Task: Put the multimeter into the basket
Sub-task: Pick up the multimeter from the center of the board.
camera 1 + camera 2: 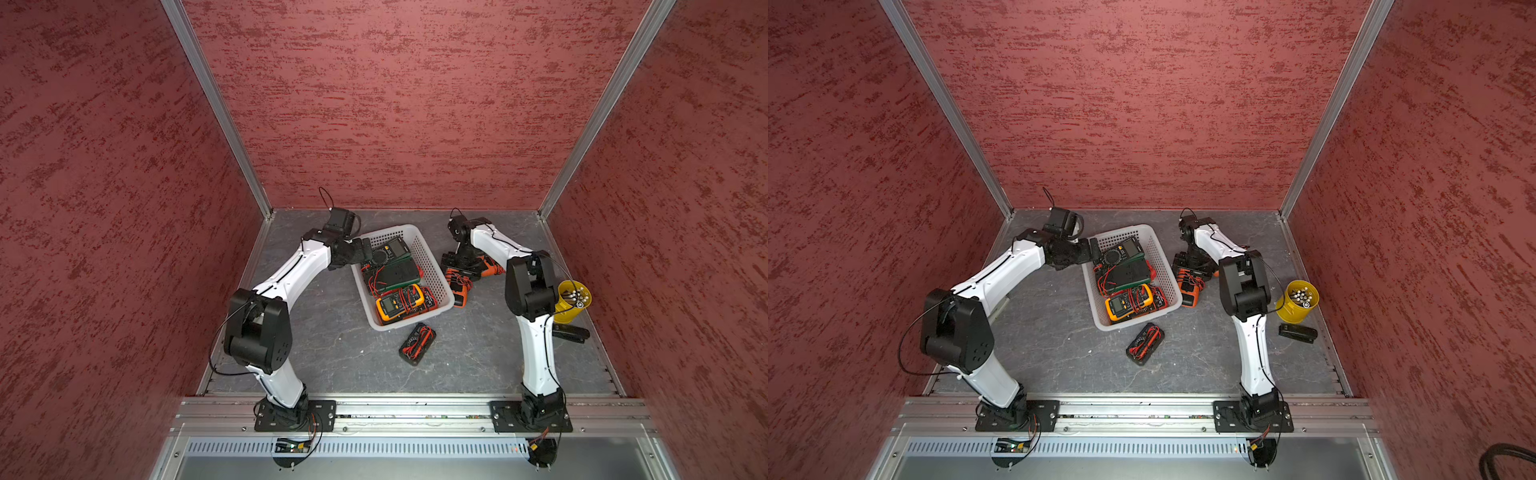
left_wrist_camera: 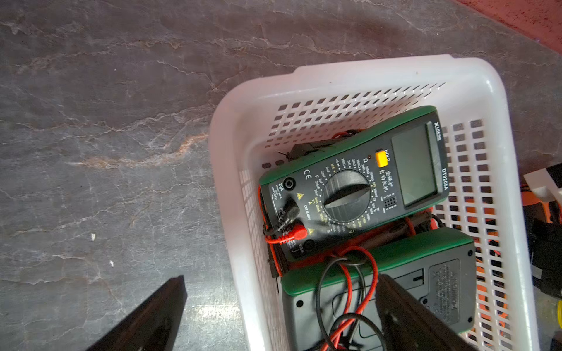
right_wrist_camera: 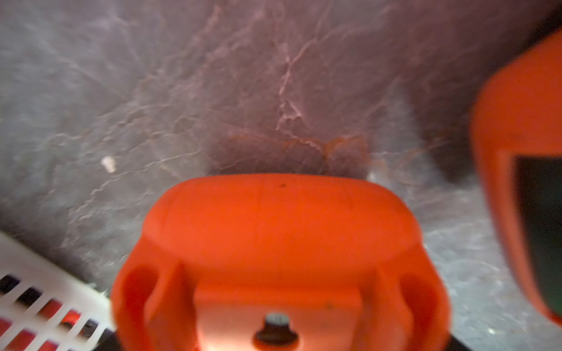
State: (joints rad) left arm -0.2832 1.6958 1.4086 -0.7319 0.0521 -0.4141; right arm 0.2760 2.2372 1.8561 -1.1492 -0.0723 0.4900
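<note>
The white perforated basket (image 1: 386, 230) (image 1: 1126, 228) stands mid-table and holds several multimeters: a green one face up (image 2: 359, 182), a green one face down (image 2: 395, 291) and a yellow one (image 1: 399, 304). My left gripper (image 2: 279, 316) hangs open over the basket's far left rim (image 2: 231, 188), one finger outside and one above the face-down meter. Right of the basket lies an orange multimeter (image 3: 279, 231) (image 1: 457, 286). My right gripper (image 1: 458, 266) is low over it, and the meter hides its fingers. A second orange multimeter (image 3: 517, 182) lies beside it.
A black multimeter wrapped in red leads (image 1: 417, 344) lies in front of the basket. A yellow cup (image 1: 575, 301) holding small cylinders stands at the right edge, with a flat black object (image 1: 571, 332) in front of it. Red walls enclose the table.
</note>
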